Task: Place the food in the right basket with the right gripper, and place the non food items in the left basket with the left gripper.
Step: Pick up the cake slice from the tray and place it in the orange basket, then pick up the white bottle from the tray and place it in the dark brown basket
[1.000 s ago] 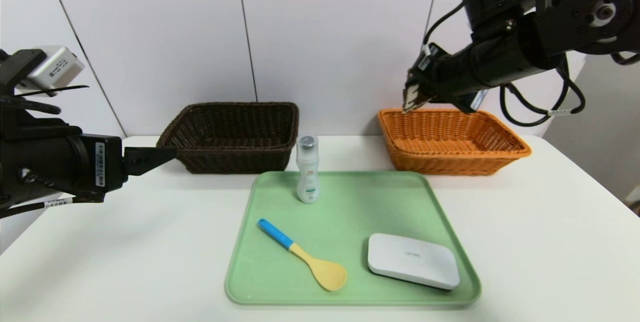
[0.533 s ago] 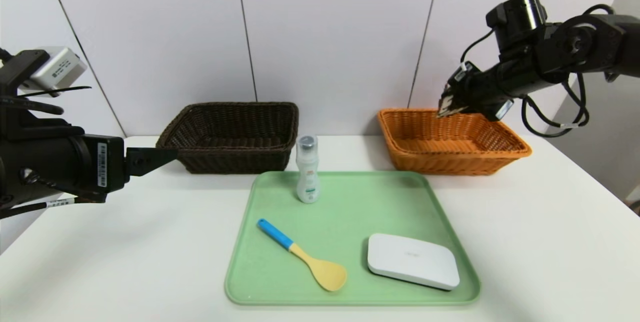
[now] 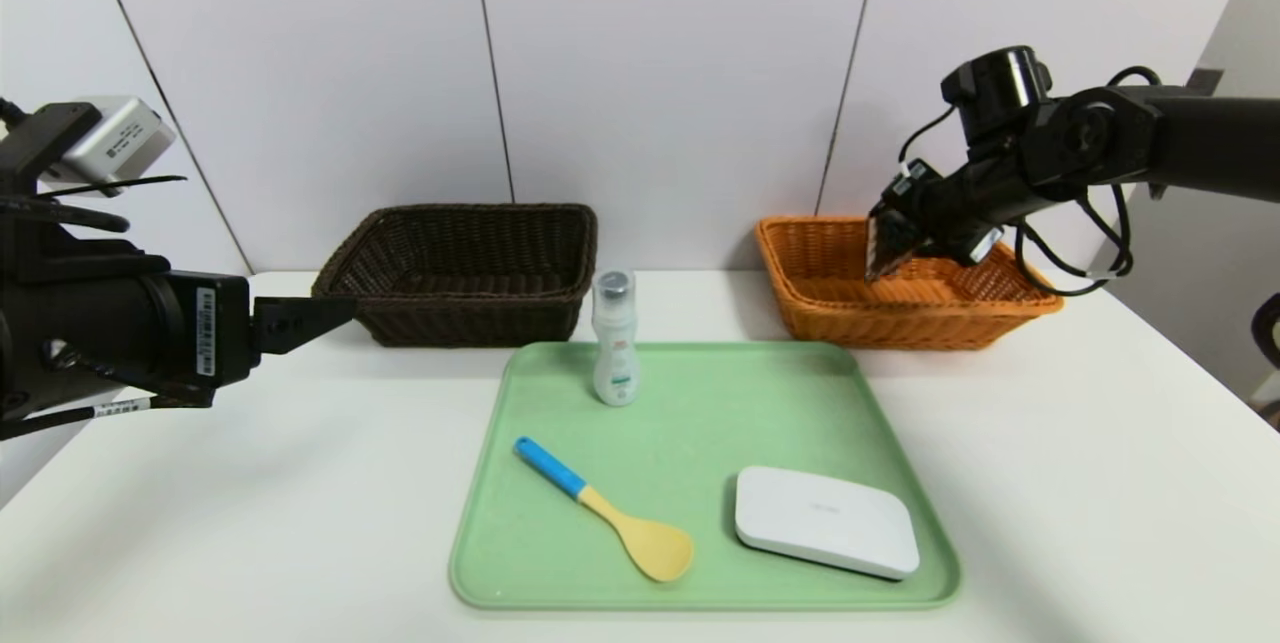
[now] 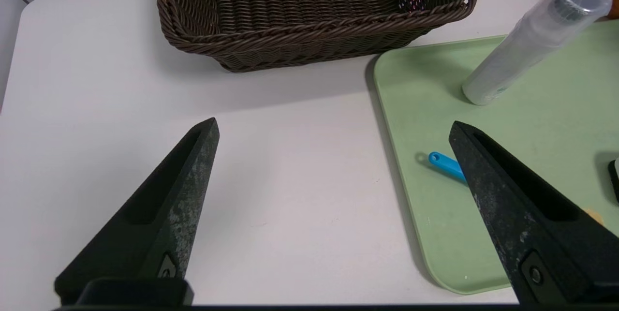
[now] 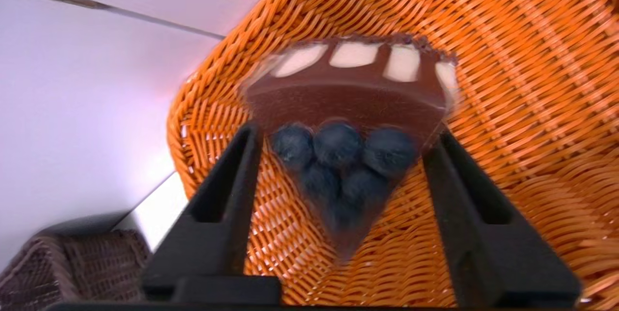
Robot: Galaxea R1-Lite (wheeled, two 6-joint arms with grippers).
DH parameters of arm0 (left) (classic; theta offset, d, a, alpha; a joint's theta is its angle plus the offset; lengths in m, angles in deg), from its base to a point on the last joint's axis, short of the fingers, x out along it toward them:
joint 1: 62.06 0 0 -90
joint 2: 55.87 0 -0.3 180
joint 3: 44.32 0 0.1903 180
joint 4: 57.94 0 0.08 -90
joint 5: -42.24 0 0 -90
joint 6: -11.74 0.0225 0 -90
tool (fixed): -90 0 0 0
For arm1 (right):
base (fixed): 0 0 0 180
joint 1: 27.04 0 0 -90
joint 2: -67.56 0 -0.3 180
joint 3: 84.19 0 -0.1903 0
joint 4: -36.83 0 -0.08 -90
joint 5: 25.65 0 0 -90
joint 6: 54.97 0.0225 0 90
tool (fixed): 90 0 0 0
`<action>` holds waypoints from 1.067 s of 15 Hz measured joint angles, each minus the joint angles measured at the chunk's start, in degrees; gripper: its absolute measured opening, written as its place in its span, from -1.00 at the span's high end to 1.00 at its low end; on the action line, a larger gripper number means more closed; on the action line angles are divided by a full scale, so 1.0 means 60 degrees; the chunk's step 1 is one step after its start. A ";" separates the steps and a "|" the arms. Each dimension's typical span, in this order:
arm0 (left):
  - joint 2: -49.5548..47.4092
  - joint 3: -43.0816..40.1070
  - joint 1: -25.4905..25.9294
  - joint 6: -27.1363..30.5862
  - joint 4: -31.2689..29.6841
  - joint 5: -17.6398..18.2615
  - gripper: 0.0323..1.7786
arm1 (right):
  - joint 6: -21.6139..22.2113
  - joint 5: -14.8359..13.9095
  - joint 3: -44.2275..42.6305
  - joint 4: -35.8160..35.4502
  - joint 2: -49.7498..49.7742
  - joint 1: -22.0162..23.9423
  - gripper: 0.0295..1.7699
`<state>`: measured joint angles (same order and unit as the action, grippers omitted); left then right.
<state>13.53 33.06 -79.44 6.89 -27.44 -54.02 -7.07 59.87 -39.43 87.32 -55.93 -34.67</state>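
A: Head view. Report positions relative to the green tray.

B: The right basket sits on the white table just beyond the tray's far right corner. The left basket sits beyond its far left corner. The right gripper hangs over the right basket's interior, pointing down, with the food at its tips. The left gripper is parked well to the left of the tray, above the table. On the tray: the bottle upright at the far edge, the spoon near the middle, the box at the near right corner.

A: Left wrist view. Pincer state?

B: The left gripper has its fingers spread wide apart with nothing between them. Past them lie the left basket, the tray's corner, the bottle and the blue end of the spoon.

A: Right wrist view. Pincer state?

B: The right gripper has its fingers parted around the food. The slice is blurred, so whether the fingers touch its sides cannot be told. Its chocolate top with blueberries faces the camera, point toward the wrist. Orange wicker of the right basket fills the background directly behind it; a corner of the left basket shows far off.
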 joint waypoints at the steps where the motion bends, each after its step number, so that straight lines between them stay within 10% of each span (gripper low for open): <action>1: 0.0000 -0.0030 0.0004 0.0020 -0.0028 -0.0059 -0.90 | -0.0063 -0.0010 0.0008 0.0030 -0.0008 0.0010 -0.33; 11: 0.0110 -0.0605 0.0012 0.0061 -0.1587 -0.0004 -0.90 | -0.0453 0.0390 0.0165 -0.0043 0.0516 -0.0165 -0.76; 16: -0.0022 -0.0555 -0.0156 -0.0022 -0.1010 0.0014 -0.90 | -0.0648 -0.0345 0.0085 0.0037 0.1613 -0.1648 -0.85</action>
<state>13.39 29.73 -80.38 6.76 -33.50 -53.93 -10.96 57.79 -38.92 87.54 -46.25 -44.56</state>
